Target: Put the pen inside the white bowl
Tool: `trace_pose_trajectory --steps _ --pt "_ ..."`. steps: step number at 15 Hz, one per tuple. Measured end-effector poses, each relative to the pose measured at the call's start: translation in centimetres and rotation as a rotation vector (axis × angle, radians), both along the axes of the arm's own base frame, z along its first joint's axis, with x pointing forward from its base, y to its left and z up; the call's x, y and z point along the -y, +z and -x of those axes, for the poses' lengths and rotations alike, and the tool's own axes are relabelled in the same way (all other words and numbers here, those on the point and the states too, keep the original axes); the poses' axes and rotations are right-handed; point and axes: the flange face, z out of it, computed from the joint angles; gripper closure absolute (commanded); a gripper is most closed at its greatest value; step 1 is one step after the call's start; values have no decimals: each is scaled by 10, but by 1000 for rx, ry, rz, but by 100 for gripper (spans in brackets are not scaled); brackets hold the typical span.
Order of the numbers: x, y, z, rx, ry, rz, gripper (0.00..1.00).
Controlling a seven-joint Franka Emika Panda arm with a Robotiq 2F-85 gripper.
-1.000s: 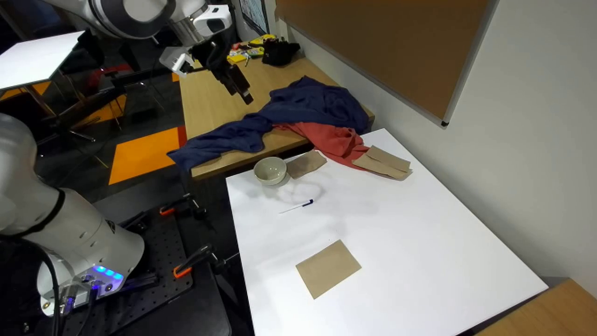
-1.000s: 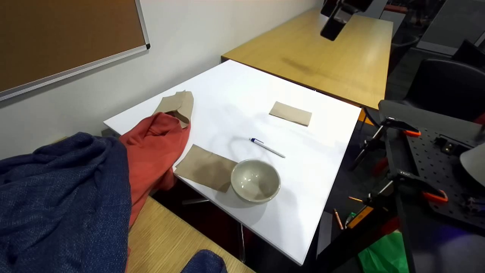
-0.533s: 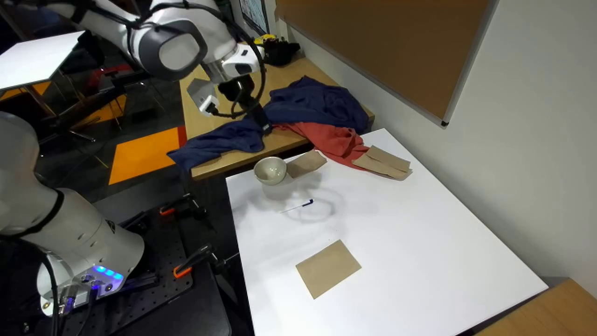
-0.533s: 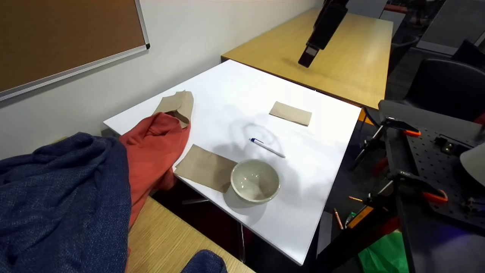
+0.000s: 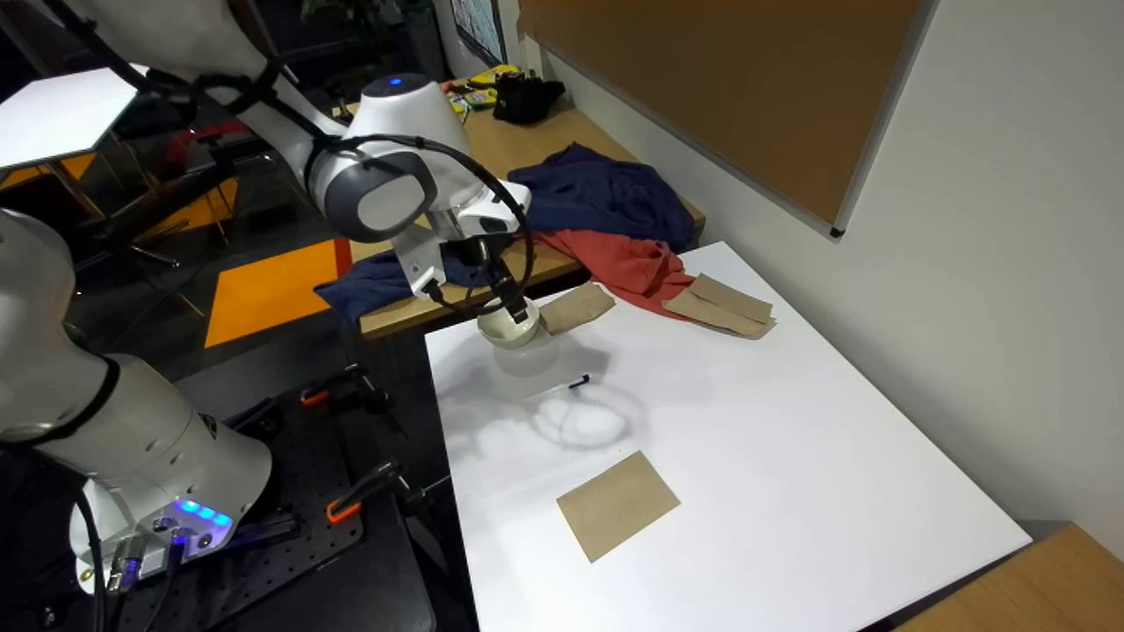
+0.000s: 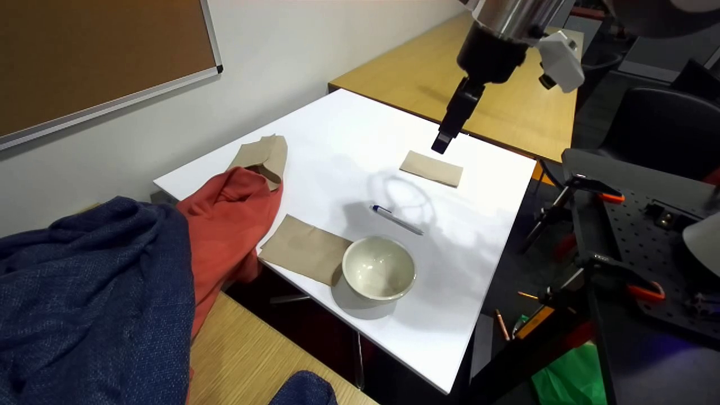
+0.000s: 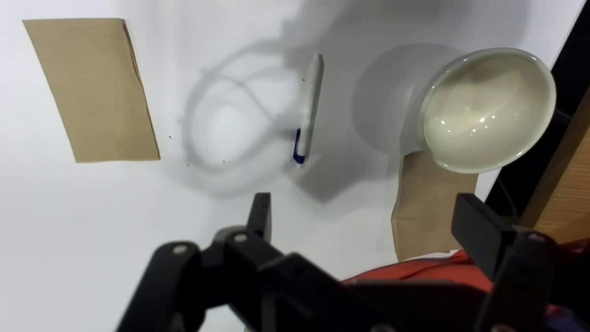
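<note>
Progress: pick-up not yet made. The pen (image 7: 310,106) is found lying flat on the white table (image 7: 83,221), just above the middle of the wrist view, blue clip end toward the bottom of the frame, shadow falling around it. The white bowl (image 7: 488,106) is placed at upper right of the same view, well apart from the pen.

End effector (image 7: 364,221): fingers spread wide, nothing held. It is seen above the table in both exterior views; no contact with pen or bowl is shown. In an exterior view its fingertips (image 5: 518,309) are seen across the bowl, but this is put down to line of sight, the bowl being uncovered in the wrist view.

Step in hand is judged to be the reach for the pen. Left to be done: lowering, closing, lifting, carrying toward the right of the wrist view, releasing over the bowl. A low, well-squared grasp is thought to be needed, since a thin pen may be nudged aside.

Containers: the bowl is set upright, opening up, near the table's edge. Only glints and shade are seen inside; no contents. Part of one brown paper (image 7: 428,207) is overlapped by its rim; whether its foot is rested on that paper cannot be told, the underside being hidden. A second paper (image 7: 92,92) is noted flat at upper left of the wrist view, well apart.
</note>
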Motion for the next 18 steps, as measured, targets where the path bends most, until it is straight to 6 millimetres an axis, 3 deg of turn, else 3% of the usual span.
trace_pose_trajectory --steps 7,18 --pt "6 -64 8 -39 -24 -15 0" --pt "9 -76 4 -54 -49 -18 0"
